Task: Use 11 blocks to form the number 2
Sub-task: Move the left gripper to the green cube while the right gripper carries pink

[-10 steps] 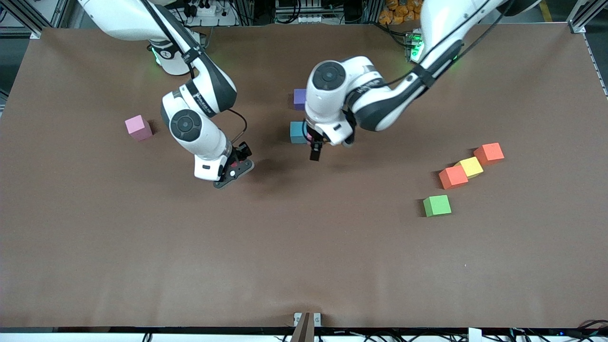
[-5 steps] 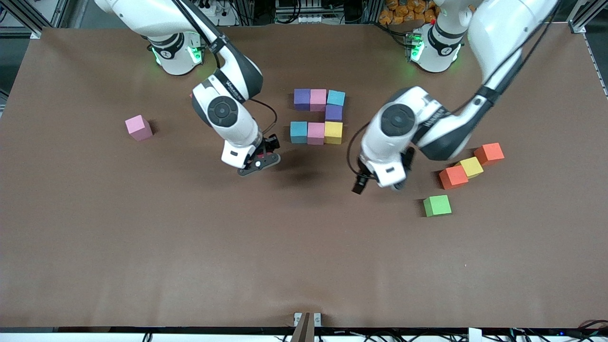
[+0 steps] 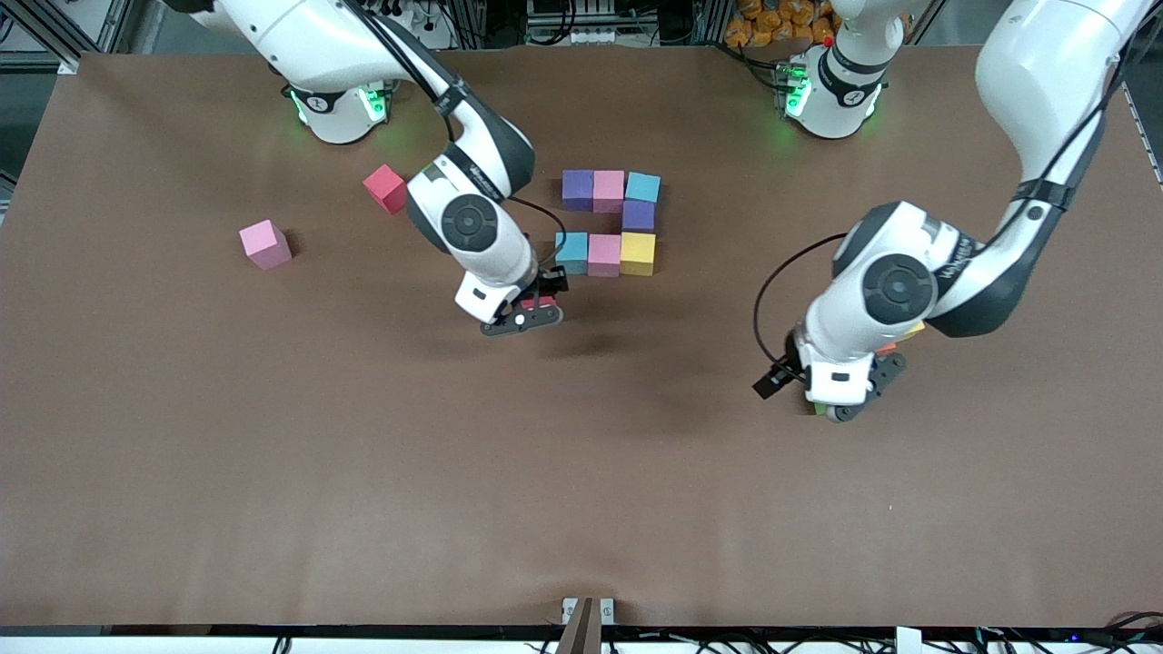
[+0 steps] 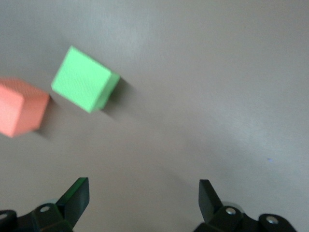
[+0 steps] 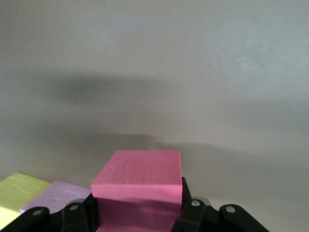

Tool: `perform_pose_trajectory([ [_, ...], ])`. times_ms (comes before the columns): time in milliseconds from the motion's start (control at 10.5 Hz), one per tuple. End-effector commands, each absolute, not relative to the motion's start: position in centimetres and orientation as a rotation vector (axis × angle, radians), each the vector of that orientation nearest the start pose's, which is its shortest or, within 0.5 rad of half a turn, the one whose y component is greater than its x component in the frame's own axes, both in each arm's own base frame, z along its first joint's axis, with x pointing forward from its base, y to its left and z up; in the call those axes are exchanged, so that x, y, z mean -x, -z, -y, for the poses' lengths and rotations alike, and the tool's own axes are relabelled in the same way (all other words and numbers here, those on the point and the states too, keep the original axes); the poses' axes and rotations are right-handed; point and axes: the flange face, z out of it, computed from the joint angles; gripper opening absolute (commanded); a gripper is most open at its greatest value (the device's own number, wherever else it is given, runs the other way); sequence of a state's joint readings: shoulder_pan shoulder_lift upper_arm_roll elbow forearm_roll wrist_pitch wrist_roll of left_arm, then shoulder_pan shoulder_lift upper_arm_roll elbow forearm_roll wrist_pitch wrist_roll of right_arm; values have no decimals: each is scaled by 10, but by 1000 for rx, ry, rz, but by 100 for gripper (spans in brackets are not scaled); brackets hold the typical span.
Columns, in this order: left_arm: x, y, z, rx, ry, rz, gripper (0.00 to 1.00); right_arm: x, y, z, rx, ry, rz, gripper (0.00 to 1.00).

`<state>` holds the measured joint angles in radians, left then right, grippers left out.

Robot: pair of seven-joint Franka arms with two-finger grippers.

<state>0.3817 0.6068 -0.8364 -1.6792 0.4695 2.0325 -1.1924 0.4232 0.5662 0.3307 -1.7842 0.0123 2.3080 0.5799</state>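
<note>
Currently, the partly built number 2 lies on the brown table, and it serves as the landmark for all positions below. It consists of seven cubes: a farther row of purple, pink and light blue; a single purple cube under the light blue one; and a nearer row of light blue, pink and yellow. Adjacent cubes touch.

The right gripper hangs over the table just nearer the front camera than the light blue cube of the nearer row. Its fingers are pinched on a pink block, which the right wrist view shows seated between the pads, with a yellow cube and a pale pink cube at the edge of that view.

The left gripper hangs over the table well apart from the number 2, toward the left arm's end. Its fingers are spread wide and hold nothing. In the left wrist view a green block lies on the table with an orange block just beside it, not touching.

A red block lies toward the right arm's end from the number 2, level with its farther row. A loose pink block lies farther out toward that same end, well apart from the red one.
</note>
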Motion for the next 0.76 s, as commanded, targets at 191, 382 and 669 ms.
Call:
perform_pose_trajectory([
  [191, -649, -277, 140, 2962, -41, 361, 100, -477, -228, -477, 3054, -150, 103, 0],
  [382, -656, -278, 130, 2991, -53, 206, 100, -474, -222, -481, 3045, -141, 107, 0],
  [669, -663, -260, 120, 3008, -75, 211, 100, -470, -214, -488, 3036, -124, 39, 0],
])
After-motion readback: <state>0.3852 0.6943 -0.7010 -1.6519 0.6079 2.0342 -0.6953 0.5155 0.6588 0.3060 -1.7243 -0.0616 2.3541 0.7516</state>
